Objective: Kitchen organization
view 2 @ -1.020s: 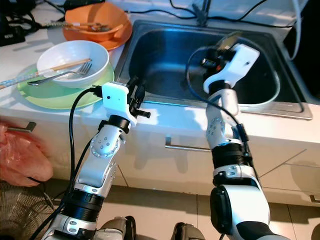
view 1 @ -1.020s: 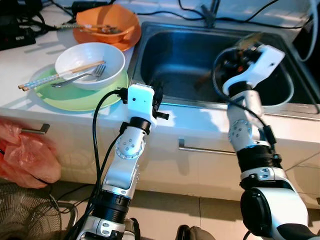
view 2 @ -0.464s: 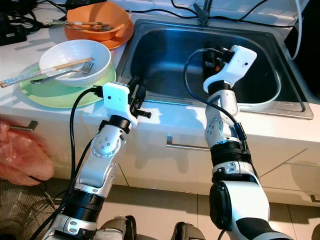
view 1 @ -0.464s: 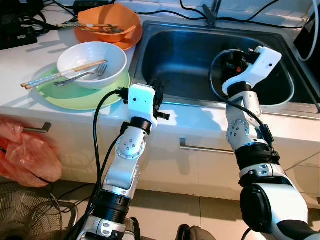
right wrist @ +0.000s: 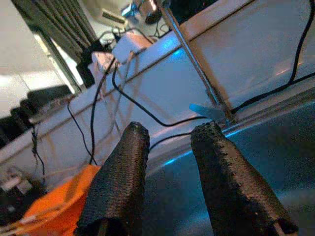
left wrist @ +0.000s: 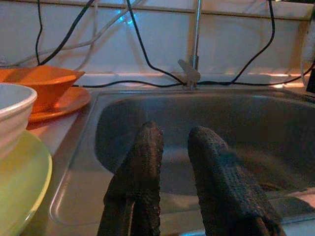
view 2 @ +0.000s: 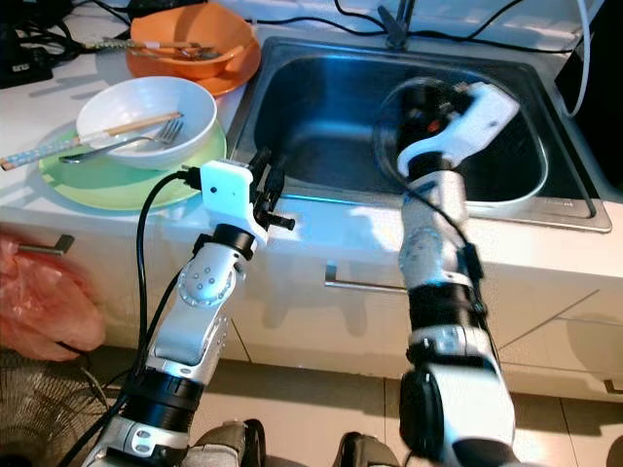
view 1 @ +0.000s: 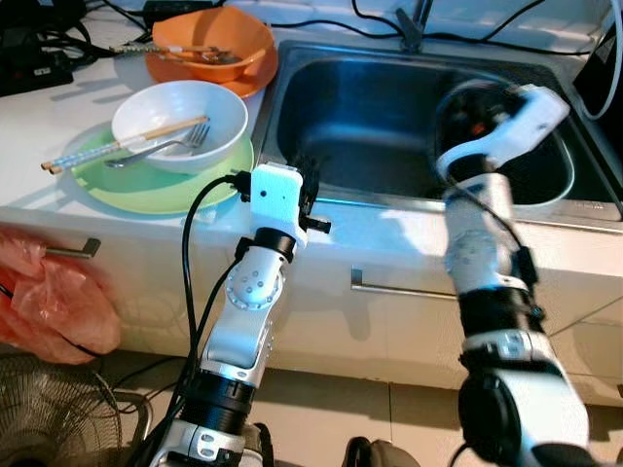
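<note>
Most of the tidying looks ahead of me. The white bowl (view 1: 177,125), with chopsticks (view 1: 122,142) and a fork (view 1: 161,151) in it, sits on the green plate (view 1: 146,187) on the counter (view 1: 58,107), left of the sink (view 1: 389,107); the orange bowl (view 1: 209,44) stands behind it on its own plate, utensils inside. My left claw (left wrist: 174,145) hovers at the sink's front rim, fingers narrowly parted and empty. My right claw (right wrist: 167,142) is raised over the basin, also slightly apart, holding nothing.
</note>
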You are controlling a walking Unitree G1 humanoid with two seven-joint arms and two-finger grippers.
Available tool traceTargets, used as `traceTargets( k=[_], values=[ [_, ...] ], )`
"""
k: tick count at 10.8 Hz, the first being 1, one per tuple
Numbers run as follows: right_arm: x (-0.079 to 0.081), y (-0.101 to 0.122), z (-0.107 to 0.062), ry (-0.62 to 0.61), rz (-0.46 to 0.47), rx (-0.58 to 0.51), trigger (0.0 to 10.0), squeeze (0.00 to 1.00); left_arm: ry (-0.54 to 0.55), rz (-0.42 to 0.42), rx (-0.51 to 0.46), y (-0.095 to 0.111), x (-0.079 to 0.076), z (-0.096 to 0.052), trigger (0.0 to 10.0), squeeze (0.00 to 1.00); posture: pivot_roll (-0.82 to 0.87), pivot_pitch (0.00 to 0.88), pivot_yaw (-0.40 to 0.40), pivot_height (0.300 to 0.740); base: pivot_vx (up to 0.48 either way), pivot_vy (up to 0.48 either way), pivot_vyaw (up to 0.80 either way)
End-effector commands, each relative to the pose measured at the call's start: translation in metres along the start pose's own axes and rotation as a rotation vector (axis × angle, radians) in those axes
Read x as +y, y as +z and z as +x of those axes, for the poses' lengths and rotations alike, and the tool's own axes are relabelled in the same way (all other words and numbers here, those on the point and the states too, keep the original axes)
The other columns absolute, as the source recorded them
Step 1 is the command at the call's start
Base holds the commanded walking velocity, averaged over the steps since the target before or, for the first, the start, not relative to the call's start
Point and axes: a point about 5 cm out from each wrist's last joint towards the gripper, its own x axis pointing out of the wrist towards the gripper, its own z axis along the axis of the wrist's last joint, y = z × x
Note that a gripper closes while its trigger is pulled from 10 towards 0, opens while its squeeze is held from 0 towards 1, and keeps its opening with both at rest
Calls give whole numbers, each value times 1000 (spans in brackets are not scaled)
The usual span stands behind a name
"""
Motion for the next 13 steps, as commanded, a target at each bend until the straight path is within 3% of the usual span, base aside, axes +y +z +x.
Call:
traceTargets(
  k=[1, 2, 3, 5, 7, 8, 10, 13],
  values=[
    [-4, 5, -4, -31, 47, -11, 10000, 0, -20, 1, 6, -2, -6, -1, 10000, 0, 112, 165, -46, 740, 0, 0, 0],
    [-7, 7, -13, -56, 153, 8, 10000, 0, -21, -2, 7, -2, -6, -2, 10000, 0, 109, 166, -48, 740, 0, 0, 0],
    [-15, 8, -23, -68, 197, 23, 10000, 0, -21, -4, 8, -2, -6, -2, 10000, 0, 109, 166, -49, 740, 0, 0, 0],
    [-42, 10, -55, -163, 312, 51, 10000, 0, -22, -3, 9, -2, -6, -3, 10000, 0, 104, 173, -45, 740, 0, 0, 0],
    [-43, 11, -72, -158, 383, 48, 10000, 0, -24, -6, 12, -3, -5, -4, 10000, 0, 94, 180, -40, 740, 0, 0, 0],
    [-37, 1, -85, -134, 467, 61, 10000, 0, -21, -19, 3, -2, -4, -4, 10000, 0, 98, 183, -37, 740, 0, 0, 0],
    [-31, -13, -93, -139, 586, 98, 10000, 0, 4, -20, -19, 2, 1, -5, 10000, 0, 102, 187, -36, 740, 0, 0, 0],
    [-24, -22, -95, -133, 610, 132, 10000, 0, 15, -8, -11, 0, 3, -7, 10000, 0, 108, 189, -40, 740, 0, 0, 0]
  ],
)
